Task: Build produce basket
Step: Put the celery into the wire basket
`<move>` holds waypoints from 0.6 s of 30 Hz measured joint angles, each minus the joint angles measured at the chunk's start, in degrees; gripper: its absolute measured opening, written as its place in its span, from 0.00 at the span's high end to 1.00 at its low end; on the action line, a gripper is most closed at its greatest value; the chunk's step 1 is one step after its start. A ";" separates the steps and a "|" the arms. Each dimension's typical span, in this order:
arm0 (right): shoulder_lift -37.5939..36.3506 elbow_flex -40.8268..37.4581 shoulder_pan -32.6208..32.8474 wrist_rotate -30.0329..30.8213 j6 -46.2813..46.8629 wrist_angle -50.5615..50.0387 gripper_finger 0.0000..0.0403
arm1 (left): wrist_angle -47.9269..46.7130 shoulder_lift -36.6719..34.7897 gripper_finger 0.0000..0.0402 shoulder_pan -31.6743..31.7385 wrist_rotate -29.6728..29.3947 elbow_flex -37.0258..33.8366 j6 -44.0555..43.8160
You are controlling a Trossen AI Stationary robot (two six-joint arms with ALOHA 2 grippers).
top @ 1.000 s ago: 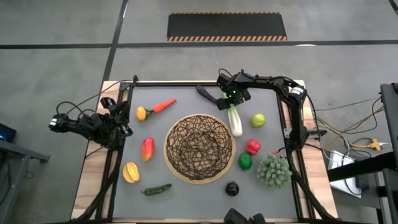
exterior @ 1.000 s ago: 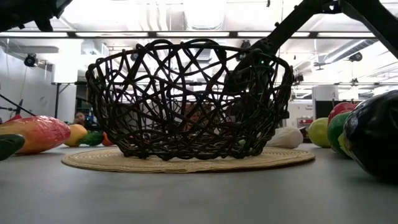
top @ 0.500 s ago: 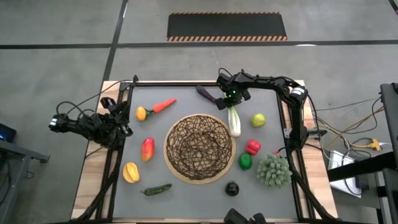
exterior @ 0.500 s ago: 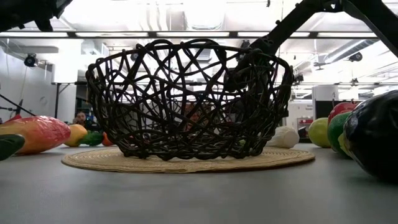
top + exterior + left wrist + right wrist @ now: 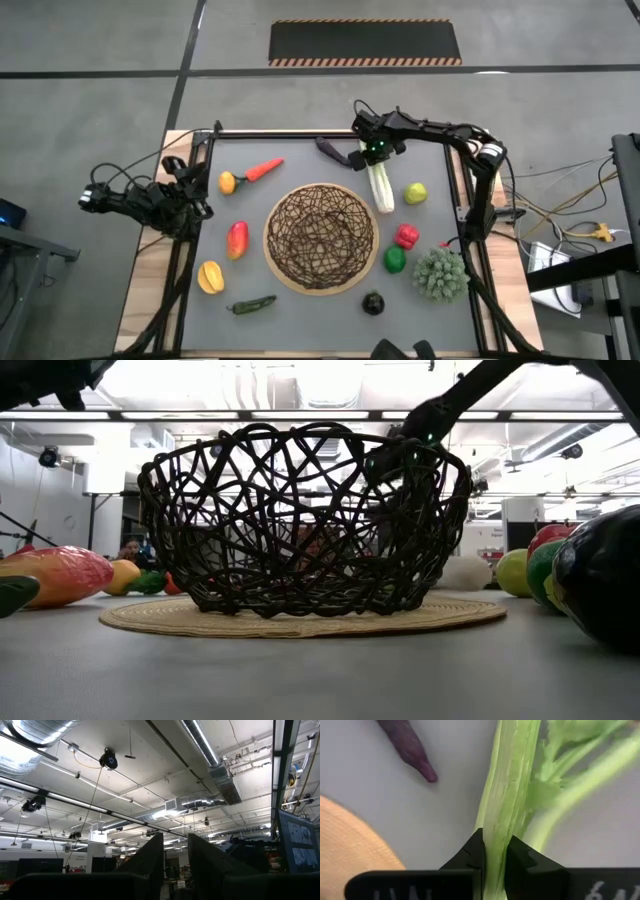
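The dark wicker basket [image 5: 320, 237] [image 5: 300, 520] stands on its tan base mid-table. My right gripper [image 5: 372, 150] [image 5: 494, 851] is beyond its far-right rim, shut on the long white-green leek [image 5: 380, 188]. The leek's white end [image 5: 463, 572] is low behind the basket; whether it rests on the table does not show. My left gripper [image 5: 175, 862] is parked off the table's left edge, slightly open, pointing at the ceiling. An orange carrot [image 5: 264, 169], lemons [image 5: 227, 182], peppers [image 5: 406, 236], a lime [image 5: 395, 259] and a green chili [image 5: 250, 304] lie around the basket. My right gripper pinches the leek's green stalk [image 5: 496, 832] between its two fingers [image 5: 470, 852], coming from above and lying across the stalk. The leafy green end is raised in the hold, and the white end [image 5: 385, 206] slants down toward the basket's rim.
A long purple eggplant [image 5: 334, 152] [image 5: 407, 745] lies just left of my right gripper. A yellow-green fruit [image 5: 414, 193], a spiky green bunch [image 5: 440, 272] and a dark round eggplant [image 5: 373, 302] sit on the right and near side. Black frame rails [image 5: 300, 135] edge the mat.
My right gripper has risen and drifted slightly toward the far-right, having closed on the leek. The leek's green end has come up with it, and its white end has shifted a little to the right behind the basket.
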 joint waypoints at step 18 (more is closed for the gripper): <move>-26.11 -1.65 3.76 11.87 -4.48 8.84 0.93 | 0.04 0.00 0.83 0.01 0.02 0.00 -0.09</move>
